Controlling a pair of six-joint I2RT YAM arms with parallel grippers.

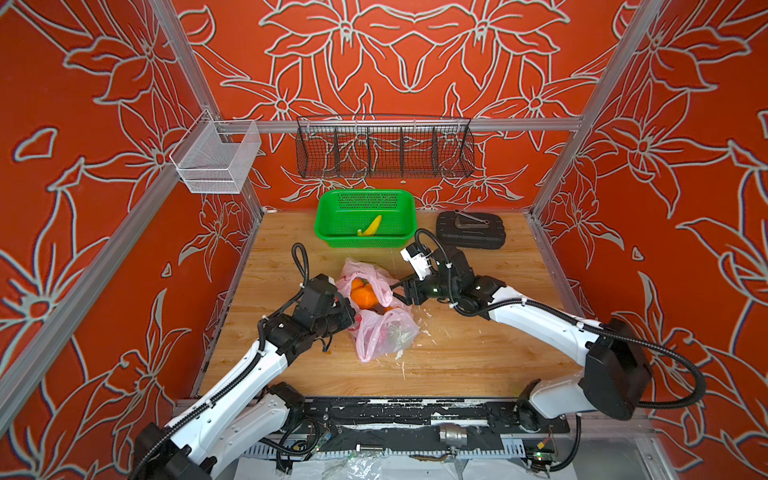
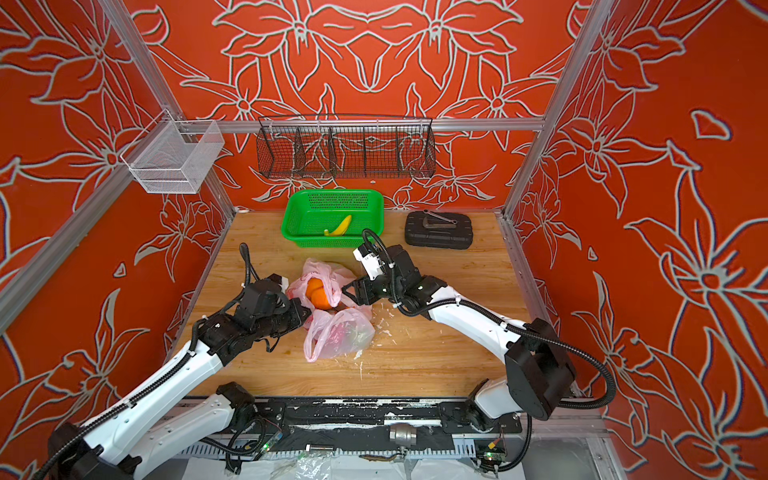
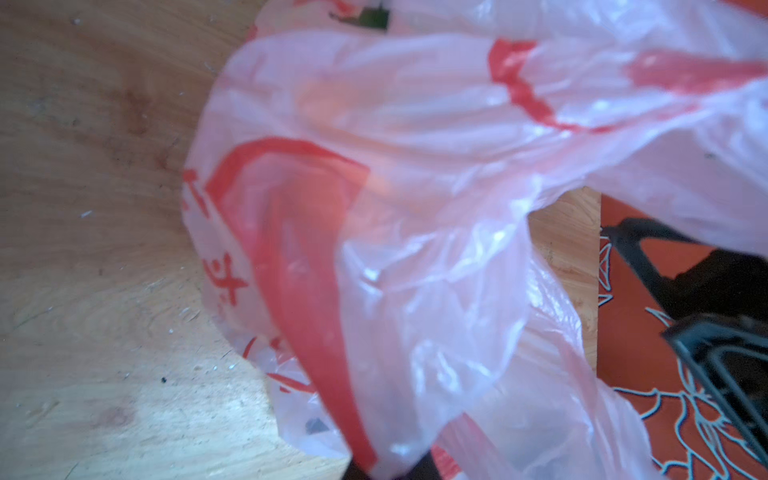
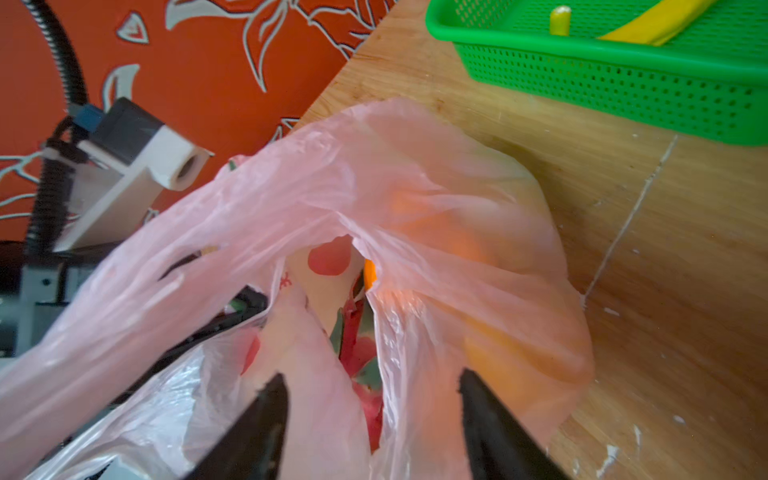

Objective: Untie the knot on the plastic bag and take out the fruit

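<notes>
The pink plastic bag (image 1: 384,332) (image 2: 338,332) lies crumpled mid-table, its mouth gaping between the two grippers. Fruit shows in the opening: oranges (image 1: 360,295) (image 2: 317,294) in both top views, and a magenta dragon fruit (image 4: 358,353) deeper inside. My left gripper (image 1: 348,313) (image 3: 390,469) is shut on a fold of the bag (image 3: 415,208) at its left side. My right gripper (image 1: 397,293) (image 4: 372,376) is open at the bag's right side. Its dark fingers (image 4: 270,415) stand wide apart, with loose film of the bag (image 4: 415,187) between them. The knot is out of view.
A green basket (image 1: 322,226) holding a yellow banana (image 1: 371,226) stands behind the bag. A black case (image 1: 469,230) lies at the back right. A black wire rack (image 1: 384,149) and a white mesh bin (image 1: 216,162) hang on the walls.
</notes>
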